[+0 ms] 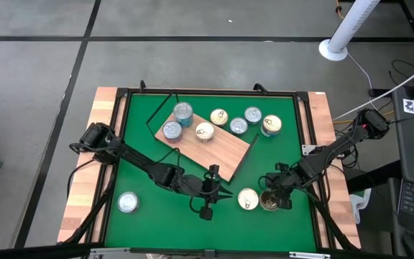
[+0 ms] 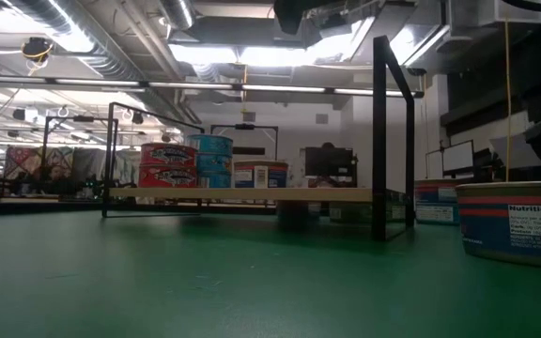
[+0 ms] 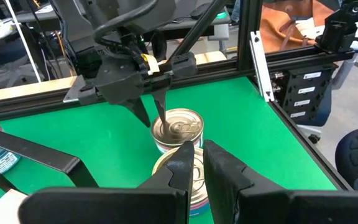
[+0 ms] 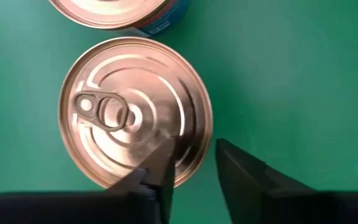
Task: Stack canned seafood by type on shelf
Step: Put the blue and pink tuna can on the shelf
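Two tins stand on the green mat near the front right: a cream-lidded tin [image 1: 248, 199] and a bronze-lidded tin [image 4: 135, 112] beside it. My right gripper [image 4: 192, 163] points down over the bronze tin, open, with one finger over the lid and the other outside the rim. My left gripper [image 3: 201, 163] hovers shut just left of the cream-lidded tin [image 3: 194, 177], pointing at it. The shelf [image 1: 210, 144] holds several tins, among them a stacked pair and a stack of three. Four more tins [image 1: 253, 114] stand on the mat beyond it. My right gripper's fingers stand astride the bronze tin's rim [image 4: 205, 146], coming from above. One fingertip [image 3: 161, 122] is down at the lid; whether it touches I cannot tell. The tin sits upright on the mat.
A lone tin [image 1: 127, 203] stands on the mat at the front left. Black frame posts [image 2: 379, 141] rise at the shelf's corners. Pale wooden rails [image 1: 85, 187] flank the mat. There is bare mat [image 1: 157, 216] between the lone tin and my left arm.
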Available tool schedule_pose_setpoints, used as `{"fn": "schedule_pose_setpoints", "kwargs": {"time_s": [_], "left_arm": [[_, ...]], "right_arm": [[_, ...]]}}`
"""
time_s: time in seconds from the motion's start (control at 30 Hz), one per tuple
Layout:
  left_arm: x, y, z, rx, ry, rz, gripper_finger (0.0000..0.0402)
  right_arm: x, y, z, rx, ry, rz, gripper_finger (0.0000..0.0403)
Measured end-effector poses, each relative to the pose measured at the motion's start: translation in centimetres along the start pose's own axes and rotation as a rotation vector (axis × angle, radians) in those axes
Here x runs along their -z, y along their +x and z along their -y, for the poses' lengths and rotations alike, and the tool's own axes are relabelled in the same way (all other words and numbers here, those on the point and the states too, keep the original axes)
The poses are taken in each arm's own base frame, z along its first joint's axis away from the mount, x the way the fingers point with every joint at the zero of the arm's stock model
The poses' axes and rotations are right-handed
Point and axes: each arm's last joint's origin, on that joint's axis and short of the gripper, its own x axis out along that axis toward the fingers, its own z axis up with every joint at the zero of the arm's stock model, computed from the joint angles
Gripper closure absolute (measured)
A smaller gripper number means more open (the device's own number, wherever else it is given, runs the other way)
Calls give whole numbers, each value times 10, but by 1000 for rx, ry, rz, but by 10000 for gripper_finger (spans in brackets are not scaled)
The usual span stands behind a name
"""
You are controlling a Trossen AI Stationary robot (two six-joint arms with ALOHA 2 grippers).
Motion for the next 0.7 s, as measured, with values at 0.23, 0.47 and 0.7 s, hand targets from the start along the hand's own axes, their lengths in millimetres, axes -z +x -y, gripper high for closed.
{"fn": "schedule_pose_setpoints", "kwargs": {"time_s": [0.23, 0.47, 0.7], "left_arm": [[0, 0, 0, 0, 0, 0, 370], [0, 0, 0, 0, 0, 0, 370], [0, 0, 0, 0, 0, 0, 370]], "right_arm": [[1, 0, 1, 19, 42, 2, 394], [0, 0, 2, 53, 133, 33, 392], [-1, 0, 4, 107, 161, 80, 397]]}}
